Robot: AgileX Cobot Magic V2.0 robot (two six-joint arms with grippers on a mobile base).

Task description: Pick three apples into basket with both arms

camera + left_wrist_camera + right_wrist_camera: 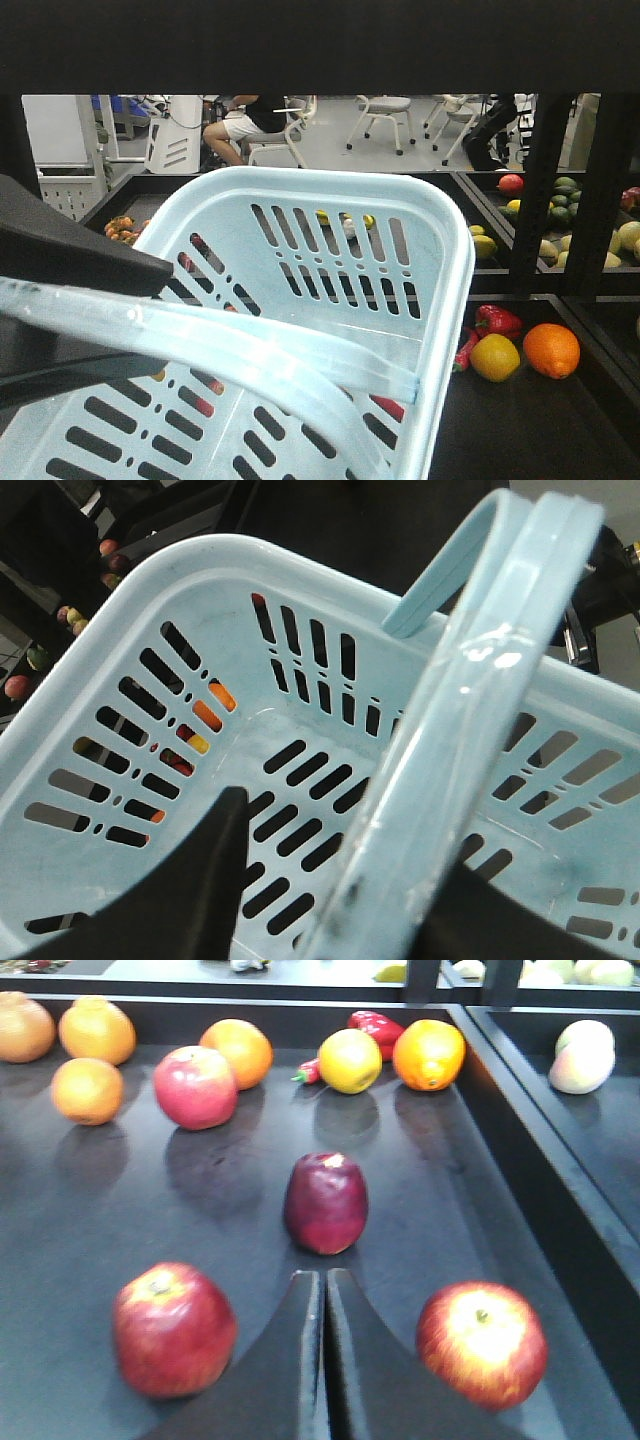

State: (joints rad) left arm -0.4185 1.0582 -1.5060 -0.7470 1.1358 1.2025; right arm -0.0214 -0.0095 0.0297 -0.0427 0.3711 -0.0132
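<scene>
Where my left jaws close, they pinch the handle [470, 680] of the basket [455, 260], one black finger on each side of the pale bar. The basket hangs raised close before the front camera with its mouth up. Its long axis runs from the near left away toward the far right, and the handle arches across that axis. Through the slots of its walls, bits of red and orange fruit show from the trays beyond.

My right jaws are pressed together, only a thin seam between the two fingers, and they hover low over the near part of a black tray [450, 1190], pointing at its far edge. Straight ahead of the tips stands a dark red apple [325, 1203], upright and taller than wide, with its stem end up. A red apple [173, 1330] lies near the tray's near edge on the left of the jaws, stem dimple up. A blushed apple [482, 1343] sits on the other side, close to the right wall, its stem tilted toward the camera. A pinkish apple [195, 1086] rests farther back, beside an orange [237, 1052]. Along the far edge lie more oranges [96, 1030], a yellow fruit [349, 1060] and a red pepper [377, 1030].
</scene>
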